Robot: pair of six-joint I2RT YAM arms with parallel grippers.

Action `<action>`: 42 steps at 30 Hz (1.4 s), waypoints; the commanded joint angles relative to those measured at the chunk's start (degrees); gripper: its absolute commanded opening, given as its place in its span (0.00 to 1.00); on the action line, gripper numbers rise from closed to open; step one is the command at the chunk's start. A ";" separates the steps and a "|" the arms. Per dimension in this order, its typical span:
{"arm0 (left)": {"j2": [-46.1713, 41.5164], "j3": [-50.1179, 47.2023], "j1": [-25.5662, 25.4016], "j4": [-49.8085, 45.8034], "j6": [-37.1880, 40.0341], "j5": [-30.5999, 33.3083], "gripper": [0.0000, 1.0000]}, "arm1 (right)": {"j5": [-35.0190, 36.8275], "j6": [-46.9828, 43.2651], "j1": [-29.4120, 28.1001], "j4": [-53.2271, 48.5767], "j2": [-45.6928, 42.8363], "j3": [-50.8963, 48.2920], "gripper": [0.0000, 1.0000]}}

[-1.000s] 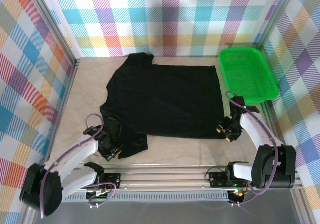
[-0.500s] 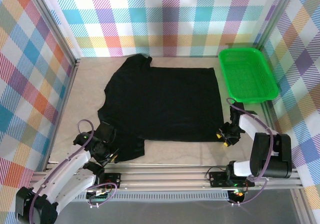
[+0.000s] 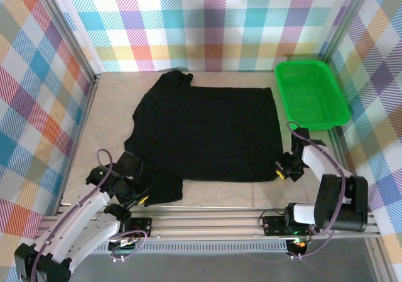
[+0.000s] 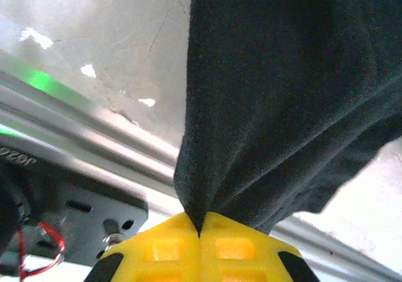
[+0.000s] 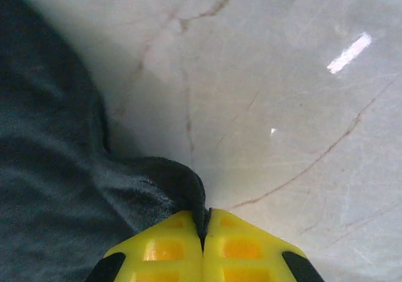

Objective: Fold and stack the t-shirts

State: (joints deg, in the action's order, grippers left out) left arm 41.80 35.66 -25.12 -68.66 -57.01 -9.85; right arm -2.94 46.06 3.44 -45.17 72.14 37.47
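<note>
Shirt (image 3: pixel 204 131) lies flat left of the basket (image 3: pixel 311 93), long axis toward it, near edge pinched by right claw (image 3: pixel 280 169) at the basket-side corner and left claw (image 3: pixel 138 198) at the near sleeve.

Bright even overhead light, glare streaks on tabletop (image 5: pixel 349 53), wrist views soft and blurred close-up

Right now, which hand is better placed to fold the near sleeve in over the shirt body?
Left, probably. The left hand is shut on the t-shirt at that sleeve; the right hand pinches the near hem corner, across the shirt from it.
</note>
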 commanded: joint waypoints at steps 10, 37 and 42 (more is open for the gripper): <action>17.51 23.02 0.55 12.69 5.95 8.91 0.00 | -0.29 -1.45 -3.78 -9.24 -3.37 9.49 0.00; 53.31 52.40 15.80 23.43 15.12 7.47 0.00 | 4.87 -1.59 -3.68 -7.33 27.09 39.96 0.00; 54.39 53.33 16.46 23.09 15.84 8.69 0.00 | 5.69 -1.68 -3.70 -7.75 29.56 42.78 0.00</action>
State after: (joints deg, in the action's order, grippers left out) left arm 95.68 86.70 -9.76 -46.28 -42.57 -2.59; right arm 1.23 44.34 -0.10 -52.14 100.55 77.69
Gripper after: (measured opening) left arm 0.059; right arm 0.044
